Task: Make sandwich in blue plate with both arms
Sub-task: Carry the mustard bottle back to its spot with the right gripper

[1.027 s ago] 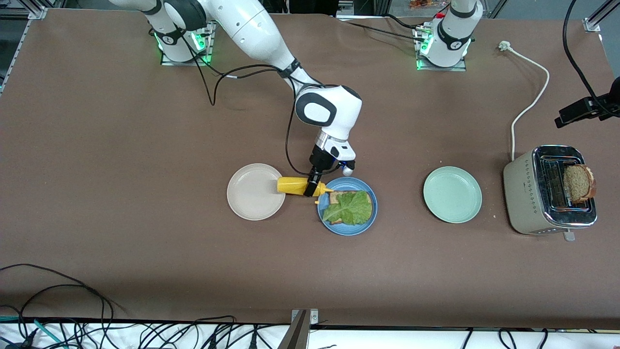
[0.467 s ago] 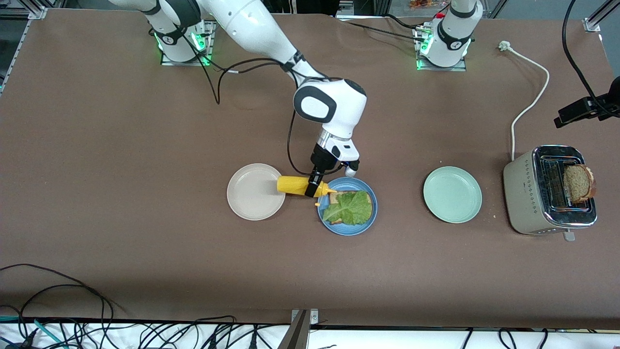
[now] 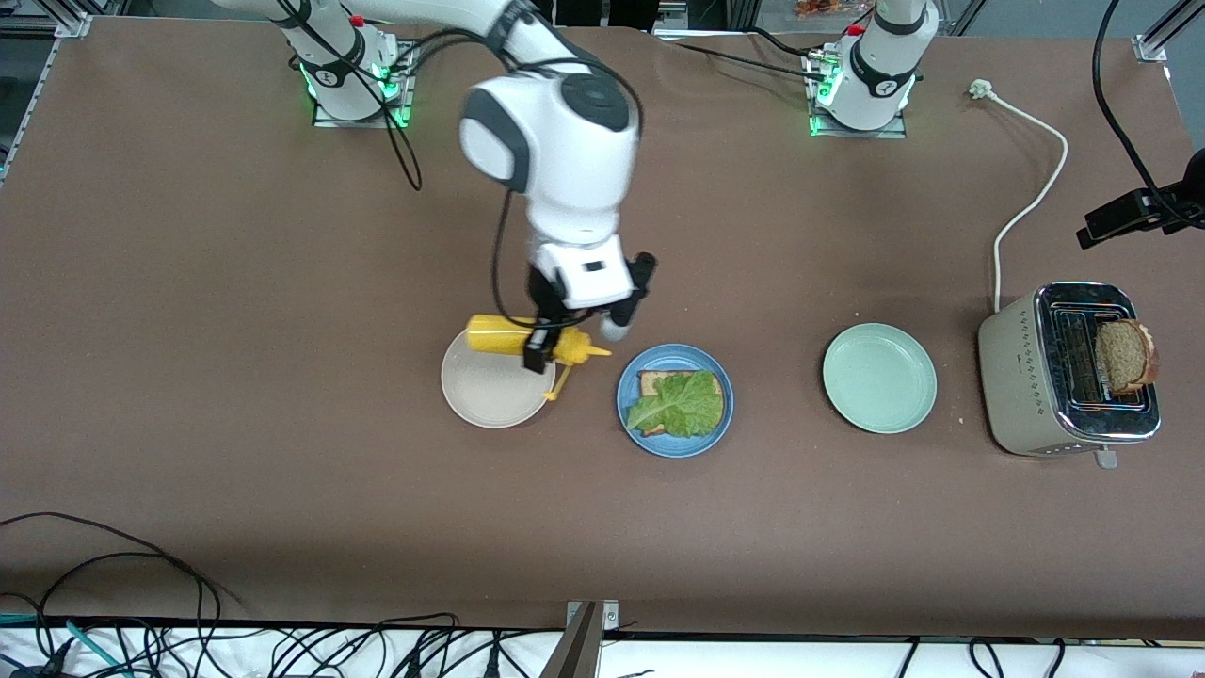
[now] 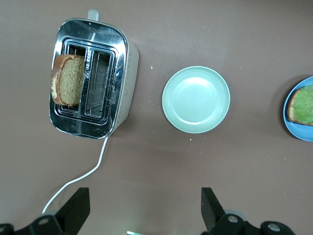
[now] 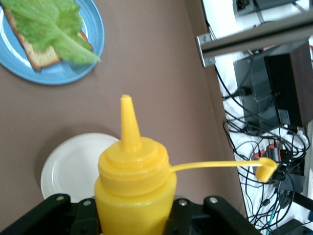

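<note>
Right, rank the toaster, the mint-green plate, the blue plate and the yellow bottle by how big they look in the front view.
1. Toaster, largest.
2. Mint-green plate and blue plate: they look alike, so no ranking between them.
3. Yellow bottle, smallest, though the right gripper holds it raised above the cream plate, nearer the camera.

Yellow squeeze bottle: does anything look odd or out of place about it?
The right gripper holds the yellow squeeze bottle on its side over the cream plate, cap dangling open. No sauce shows on the lettuce.
</note>
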### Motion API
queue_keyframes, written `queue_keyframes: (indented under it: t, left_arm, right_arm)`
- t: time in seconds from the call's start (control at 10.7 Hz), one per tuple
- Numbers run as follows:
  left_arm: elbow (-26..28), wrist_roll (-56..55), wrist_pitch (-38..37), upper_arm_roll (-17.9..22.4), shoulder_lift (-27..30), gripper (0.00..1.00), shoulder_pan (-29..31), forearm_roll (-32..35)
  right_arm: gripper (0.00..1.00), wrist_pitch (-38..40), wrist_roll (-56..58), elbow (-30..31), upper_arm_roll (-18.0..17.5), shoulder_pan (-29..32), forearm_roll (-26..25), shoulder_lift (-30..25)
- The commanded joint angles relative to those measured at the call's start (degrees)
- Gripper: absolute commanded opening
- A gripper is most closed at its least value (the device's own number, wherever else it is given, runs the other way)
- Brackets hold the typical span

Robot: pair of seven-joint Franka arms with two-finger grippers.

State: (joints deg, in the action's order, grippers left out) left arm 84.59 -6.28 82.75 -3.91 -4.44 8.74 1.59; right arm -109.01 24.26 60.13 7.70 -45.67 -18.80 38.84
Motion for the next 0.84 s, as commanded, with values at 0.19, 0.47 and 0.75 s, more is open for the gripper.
queue_keyframes:
  t: [0.19, 0.47, 0.75]
  left_arm:
    - [-0.4, -0.2, 0.0, -0.1, -2.2, 1.00, 3.6, 0.4]
    - [-0.7, -0.2, 1.4, -0.1, -4.1, 1.00, 6.3, -0.1]
    - [-0.7, 2.6, 3.1, -0.2, -6.1, 1.00, 8.1, -0.2]
  right_arm:
    - [0.00, 0.8, 27.9, 16.7, -1.6, 17.2, 25.2, -17.2]
    - [0.00, 7.5, 48.0, 20.7, 1.0, 25.6, 41.5, -19.5]
    - [0.00, 11.5, 71.6, 29.0, 7.4, 30.3, 61.6, -19.0]
